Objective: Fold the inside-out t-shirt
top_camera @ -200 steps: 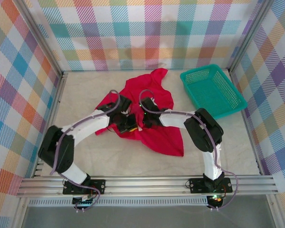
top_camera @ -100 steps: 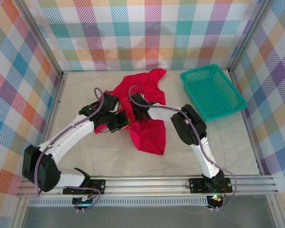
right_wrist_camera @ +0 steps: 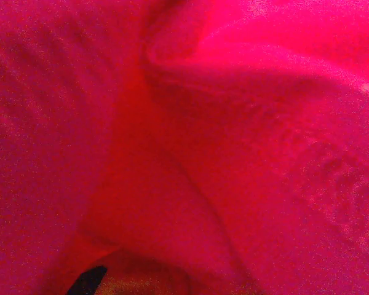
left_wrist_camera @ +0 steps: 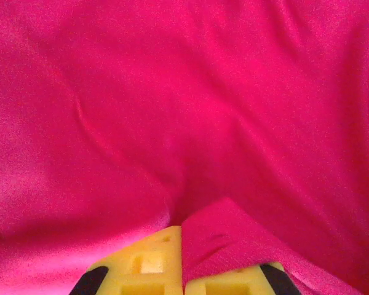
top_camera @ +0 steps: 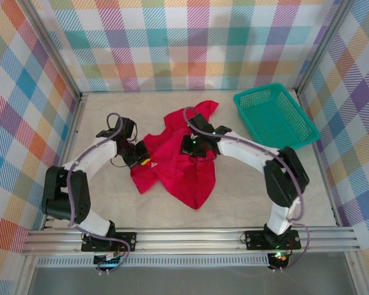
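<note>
The inside-out t-shirt (top_camera: 183,166) is a bright red crumpled heap in the middle of the table, one corner trailing toward the near edge. My left gripper (top_camera: 141,161) is at the shirt's left edge. In the left wrist view its yellow fingers (left_wrist_camera: 144,264) are pressed together with a fold of the red cloth (left_wrist_camera: 221,233) pinched between them. My right gripper (top_camera: 191,146) sits on the shirt's upper middle, shut, and red cloth (right_wrist_camera: 190,153) drapes over its jaws and hides the fingers.
A teal mesh basket (top_camera: 302,130) stands at the back right, apart from the shirt. Aluminium frame rails (top_camera: 190,238) run along the near edge, and checkered walls close in the left, back and right sides.
The right gripper has shut and risen. The left gripper has drawn the shirt's edge leftward. The shirt now lies wider between the two grippers.
</note>
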